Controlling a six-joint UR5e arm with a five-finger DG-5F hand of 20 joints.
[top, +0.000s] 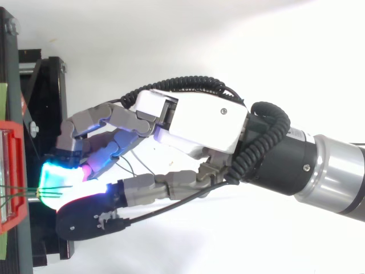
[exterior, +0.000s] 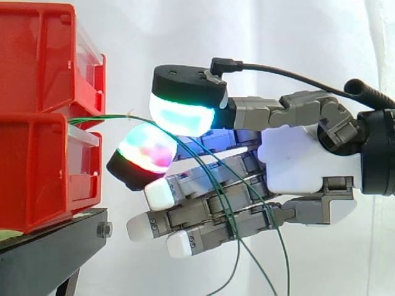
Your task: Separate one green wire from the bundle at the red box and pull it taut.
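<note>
Here the hand [exterior: 302,160] pinches green wires [exterior: 99,118] between pads [exterior: 185,117] beside the red box [exterior: 37,179]; separating one and tautening seemingly remain.

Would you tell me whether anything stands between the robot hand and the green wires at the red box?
Nothing visible does. The green wires leave the red box and reach the robot hand, draping down across it; only open air lies between box and hand.

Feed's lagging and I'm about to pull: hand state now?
The hand is shut on a green wire, pinched between thumb and a finger beside the red bin.
</note>
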